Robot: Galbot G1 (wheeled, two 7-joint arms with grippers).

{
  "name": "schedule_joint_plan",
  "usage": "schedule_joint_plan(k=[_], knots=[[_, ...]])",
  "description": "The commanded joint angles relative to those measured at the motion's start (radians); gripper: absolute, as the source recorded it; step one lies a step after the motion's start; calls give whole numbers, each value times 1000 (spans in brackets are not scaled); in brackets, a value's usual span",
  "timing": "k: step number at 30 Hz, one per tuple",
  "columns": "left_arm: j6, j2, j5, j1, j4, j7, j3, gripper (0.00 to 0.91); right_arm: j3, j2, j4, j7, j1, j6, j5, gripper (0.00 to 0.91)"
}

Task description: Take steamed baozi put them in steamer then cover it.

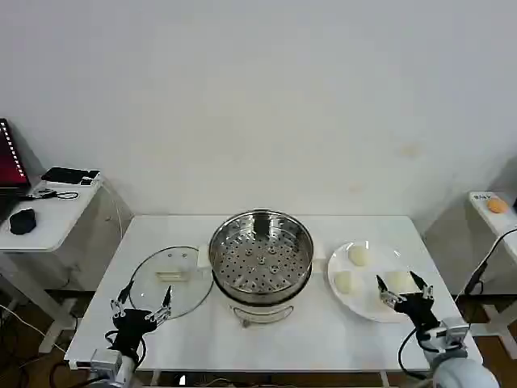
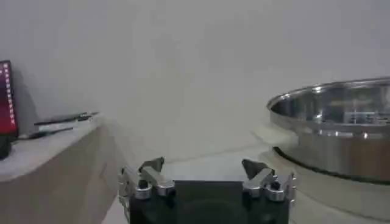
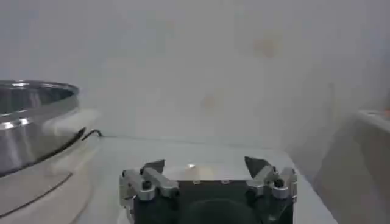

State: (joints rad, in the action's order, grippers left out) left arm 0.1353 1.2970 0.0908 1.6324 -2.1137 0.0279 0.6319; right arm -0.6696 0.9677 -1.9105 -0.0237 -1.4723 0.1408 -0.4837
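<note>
The steamer (image 1: 261,260) is found open at the centre of the worktop (image 1: 202,339), its perforated tray bare; no bun has yet been loaded. Three steamed baozi (image 1: 358,255) are seen on a white plate (image 1: 343,297) at the steamer's 3 o'clock, grouped within easy reach of the right arm; a fourth cannot be made out. The cover (image 1: 166,280) is laid flat at the steamer's 9 o'clock, handle up, just beside the pot, presumably so that it may be lifted on last by the left arm. The right claw (image 1: 403,293) is held over the plate's near edge, at 4 o'clock from the steamer, its fingers spread wide and holding nothing; the nearest bun lies just beyond it. The left claw (image 1: 140,310) is parked at the cover's near rim, likewise wide open and empty. The first pick is judged still to come.
</note>
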Motion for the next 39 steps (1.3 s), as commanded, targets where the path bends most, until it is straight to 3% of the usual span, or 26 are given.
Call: schedule_joint_plan(k=[1,3,5,9,11,12,14,15,16,18,19,20,21,22,26,31,39], knots=[[1,5,-13,-2,-2,0,6,907,-15,-97,50,36,145,41,145,907],[0,6,-19,0,-3,1,10,907,8,-163,87,81,213,63,213,907],[0,8,-23,3,-9,0,16,907,46,-246,133,165,311,129,232,907],[1,6,-16,3,-8,-1,21,907,155,-356,241,328,526,187,277,907],[2,5,-18,0,-6,-3,20,907,198,-394,296,455,634,193,308,907],[3,4,-18,-3,-9,-7,18,907,237,-413,344,576,720,185,339,907],[6,6,-19,-6,-15,-12,17,907,308,-432,412,664,818,169,415,907],[9,7,-19,-8,-18,-15,16,907,327,-434,427,740,846,162,438,907],[12,9,-19,-10,-22,-17,16,907,370,-434,463,846,900,150,503,907],[16,10,-19,-11,-31,-19,15,907,434,-425,516,960,969,138,593,907],[18,10,-18,-11,-38,-21,16,907,459,-418,537,1042,996,141,624,907],[19,11,-18,-11,-41,-23,16,907,466,-409,554,1084,1030,137,669,907],[20,12,-18,-10,-47,-23,17,907,505,-393,584,1192,1093,128,730,907],[22,12,-18,-9,-51,-24,18,907,539,-381,605,1254,1135,126,770,907],[24,20,-18,-5,-73,-29,22,907,687,-352,661,1311,1258,97,877,907],[31,29,-19,-1,-95,-37,29,907,867,-295,711,1316,1350,19,976,907],[51,40,-32,6,-112,-41,33,907,942,-165,785,1290,1342,-24,1049,907]])
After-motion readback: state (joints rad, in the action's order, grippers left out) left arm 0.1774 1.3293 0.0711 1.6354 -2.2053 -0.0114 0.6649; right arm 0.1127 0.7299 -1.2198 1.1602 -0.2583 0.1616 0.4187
